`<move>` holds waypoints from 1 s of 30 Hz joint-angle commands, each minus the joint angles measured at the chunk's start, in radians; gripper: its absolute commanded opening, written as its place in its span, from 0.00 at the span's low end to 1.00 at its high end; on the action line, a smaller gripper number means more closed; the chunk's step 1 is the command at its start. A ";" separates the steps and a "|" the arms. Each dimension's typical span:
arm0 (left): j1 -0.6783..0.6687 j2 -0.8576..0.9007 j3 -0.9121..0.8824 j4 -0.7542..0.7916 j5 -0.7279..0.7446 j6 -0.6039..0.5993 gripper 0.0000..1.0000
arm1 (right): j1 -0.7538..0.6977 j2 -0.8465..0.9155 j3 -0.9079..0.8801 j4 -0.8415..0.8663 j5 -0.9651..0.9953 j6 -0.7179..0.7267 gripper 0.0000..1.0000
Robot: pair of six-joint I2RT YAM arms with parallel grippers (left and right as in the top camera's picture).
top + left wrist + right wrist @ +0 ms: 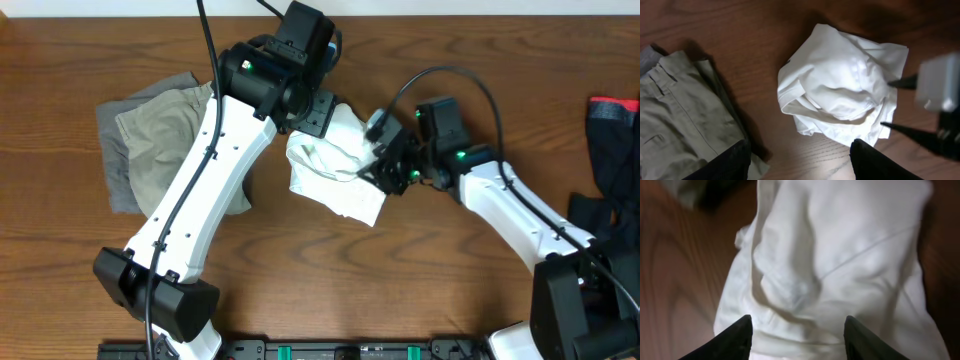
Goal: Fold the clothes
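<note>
A crumpled white T-shirt (pixel 335 165) lies in a heap at the table's middle; it also shows in the left wrist view (pixel 840 85) and fills the right wrist view (pixel 840 260). My left gripper (pixel 800 160) is open and empty above bare wood, just left of the shirt, and hovers near the shirt's upper left edge in the overhead view (pixel 315 115). My right gripper (pixel 797 335) is open, its fingers spread over the shirt's folds at its right side (pixel 385 160). Khaki shorts (pixel 165 125) lie on a grey piece (pixel 115 165) at the left.
Black garments with a red edge (pixel 612 140) lie at the table's right edge. The shorts also show at the left of the left wrist view (pixel 680 120). My left arm (pixel 200 190) crosses over the shorts' right part.
</note>
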 commanded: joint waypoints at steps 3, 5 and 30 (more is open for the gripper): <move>0.003 0.002 0.005 0.005 -0.018 -0.006 0.66 | 0.062 -0.013 0.010 0.014 0.270 -0.116 0.59; 0.003 0.002 0.005 0.008 -0.018 -0.006 0.66 | 0.074 -0.004 0.010 0.046 0.306 -0.116 0.60; 0.003 0.002 0.005 0.010 -0.018 -0.005 0.72 | 0.146 -0.050 0.010 0.042 0.444 -0.134 0.60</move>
